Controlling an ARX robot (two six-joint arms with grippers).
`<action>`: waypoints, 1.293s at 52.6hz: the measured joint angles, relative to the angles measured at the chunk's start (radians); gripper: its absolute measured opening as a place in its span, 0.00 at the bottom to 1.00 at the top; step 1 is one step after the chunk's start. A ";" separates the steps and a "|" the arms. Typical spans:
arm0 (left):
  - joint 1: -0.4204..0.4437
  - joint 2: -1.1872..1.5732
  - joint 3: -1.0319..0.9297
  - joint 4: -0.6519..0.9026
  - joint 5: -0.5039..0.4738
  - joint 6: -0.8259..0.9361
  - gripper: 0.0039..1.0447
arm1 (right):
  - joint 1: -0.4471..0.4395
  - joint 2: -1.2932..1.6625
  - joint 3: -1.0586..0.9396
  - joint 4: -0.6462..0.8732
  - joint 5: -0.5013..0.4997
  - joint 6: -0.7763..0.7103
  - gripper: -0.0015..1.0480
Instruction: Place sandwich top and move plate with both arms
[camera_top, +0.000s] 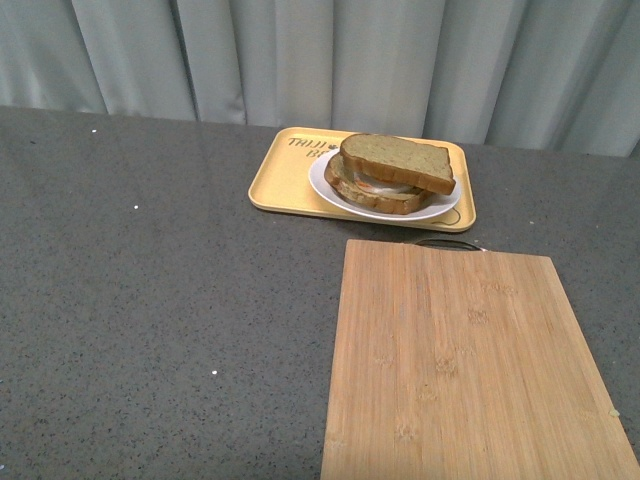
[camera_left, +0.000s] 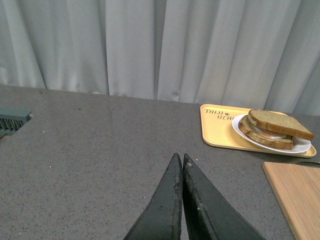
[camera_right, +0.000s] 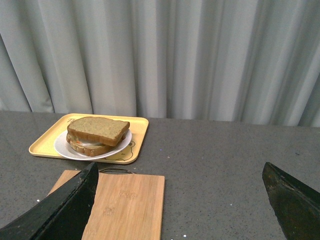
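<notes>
One desk (camera_top: 150, 300), broad and bare ahead of the left hand (camera_left: 181, 165), whose fingers are pressed together. One cutting board (camera_top: 470, 370) lies just ahead of the right hand (camera_right: 180, 172), fingers spread wide. Beyond it, one yellow tray (camera_top: 285, 175) holds one plate (camera_top: 322, 180), carrying two bread slices; the sandwich top (camera_top: 398, 160) is uppermost.

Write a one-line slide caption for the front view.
Brown-crusted wholegrain sandwich top stacked on the sandwich on a round white plate, sitting on a rectangular yellow tray behind a bamboo cutting board.
</notes>
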 joint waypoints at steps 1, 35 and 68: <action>0.000 0.000 0.000 0.000 0.000 -0.001 0.04 | 0.000 0.000 0.000 0.000 0.000 0.000 0.91; 0.000 -0.001 0.000 0.000 0.000 0.000 0.94 | 0.000 0.000 0.000 0.000 0.000 0.000 0.91; 0.000 -0.002 0.000 0.000 0.000 0.000 0.94 | 0.000 0.000 0.000 0.000 0.000 0.000 0.91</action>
